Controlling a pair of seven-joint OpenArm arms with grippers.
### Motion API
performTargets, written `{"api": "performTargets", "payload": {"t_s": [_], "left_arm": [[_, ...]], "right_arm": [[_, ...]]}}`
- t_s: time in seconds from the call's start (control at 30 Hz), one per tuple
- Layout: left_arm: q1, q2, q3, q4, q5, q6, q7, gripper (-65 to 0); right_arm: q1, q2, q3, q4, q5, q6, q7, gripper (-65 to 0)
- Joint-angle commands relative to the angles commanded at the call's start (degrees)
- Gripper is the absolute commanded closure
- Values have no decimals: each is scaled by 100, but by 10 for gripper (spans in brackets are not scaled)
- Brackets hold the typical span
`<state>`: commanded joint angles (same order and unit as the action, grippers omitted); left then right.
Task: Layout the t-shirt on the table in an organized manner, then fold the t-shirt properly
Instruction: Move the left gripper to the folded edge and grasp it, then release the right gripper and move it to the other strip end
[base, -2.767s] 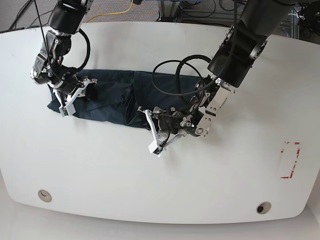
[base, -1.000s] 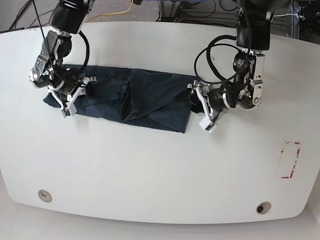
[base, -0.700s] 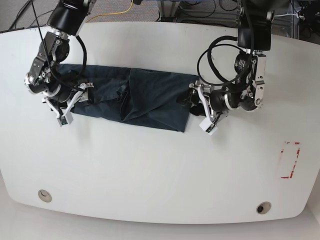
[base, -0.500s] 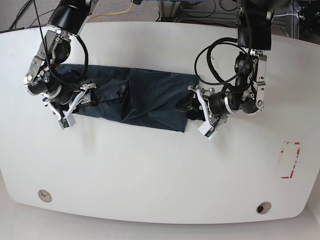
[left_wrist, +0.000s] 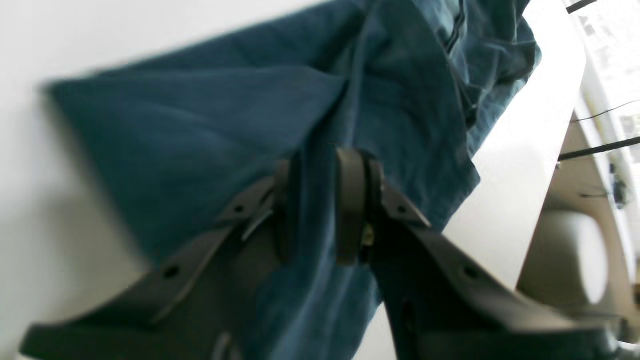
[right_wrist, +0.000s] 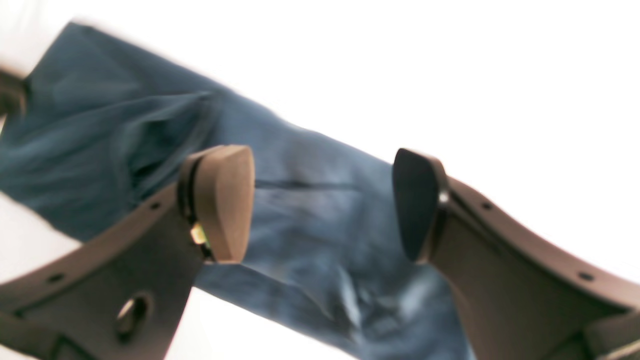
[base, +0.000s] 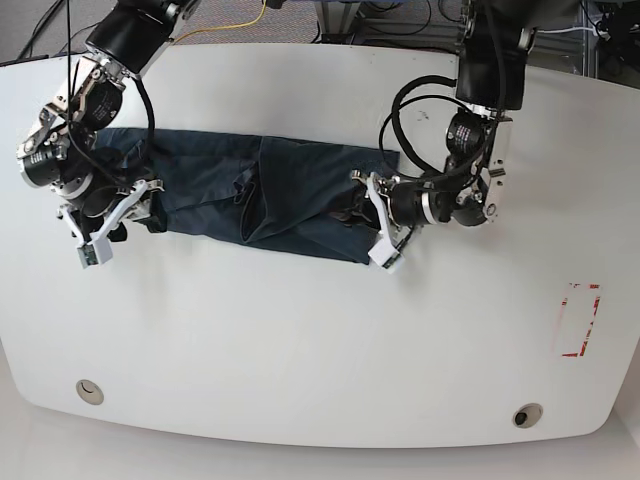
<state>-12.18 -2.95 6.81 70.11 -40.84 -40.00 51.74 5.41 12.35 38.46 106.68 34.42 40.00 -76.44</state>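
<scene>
While I watch from the base view, the t-shirt (base: 270, 200) lies as a long, wrinkled navy band across the upper middle of the table (base: 300, 340), stretched between my two arms. My left gripper (base: 378, 232) sits at the band's end nearer the red tape mark (base: 578, 320). From the left wrist camera I see its fingers (left_wrist: 350, 200) closed almost together with no fabric pinched between them; cloth runs out on both sides below. My right gripper (base: 100, 232) is at the opposite end of the band. From the right wrist camera its two pads (right_wrist: 225, 200) stand wide apart, with the cloth lying flat on the table below the gap; I see nothing between them. That frame is blurred, so I cannot tell whether the pads touch the fabric. A round hole (base: 89, 391) shows near the table's front edge, well apart from the shirt.
</scene>
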Motion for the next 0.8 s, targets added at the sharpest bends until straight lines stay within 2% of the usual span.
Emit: {"api": "performTargets", "payload": {"t_s": [0.2,0.4,0.63,0.8], "left_arm": [[0,0,0,-246,44,0,-26,-100],[9,-114,0,-387,44,0,-26,-100],[35,-273,0,-387,44,0,-26,-100],[44,-422,0,-387,44,0,-26,-100]], "right_arm": [[-35,255,615,-273,712,0,-211,-423],[-9,510,1310,-1415,1512,0,-356,-423],[-35,976,1521,-3059,2382,0,-356,-423],[-26,1292,1538,-3710,2479,0,-356,-425]]}}
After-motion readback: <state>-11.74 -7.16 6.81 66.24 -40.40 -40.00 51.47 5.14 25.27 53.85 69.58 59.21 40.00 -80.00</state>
